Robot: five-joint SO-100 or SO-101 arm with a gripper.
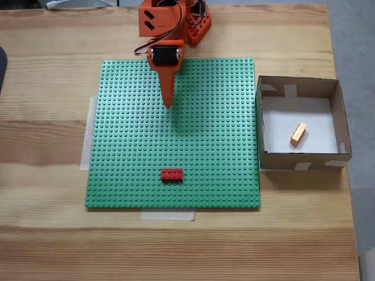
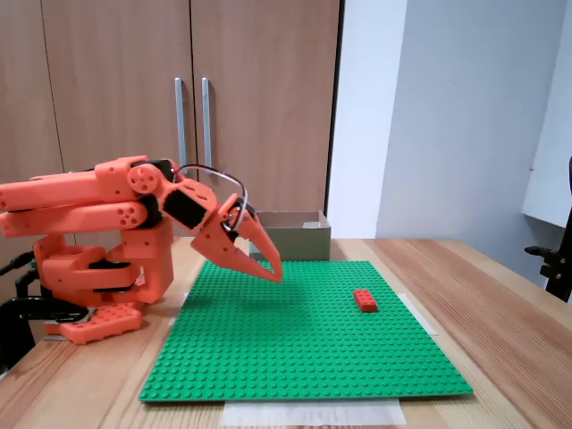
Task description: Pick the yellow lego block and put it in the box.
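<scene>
The small yellow-orange rectangular lego block (image 1: 299, 133) lies tilted on the white bottom of the square, shallow brown cardboard box (image 1: 300, 160) (pale tape strips on its walls), well away from the jaws. The orange arm is folded low over its base, and its two-finger gripper (image 1: 169, 103) (image 2: 275, 274) points down at the green studded baseplate (image 1: 211, 146) (image 2: 304, 349), jaws clenched and holding nothing, a small red brick (image 1: 171, 174) (image 2: 365, 300) lying further out beyond the tips
</scene>
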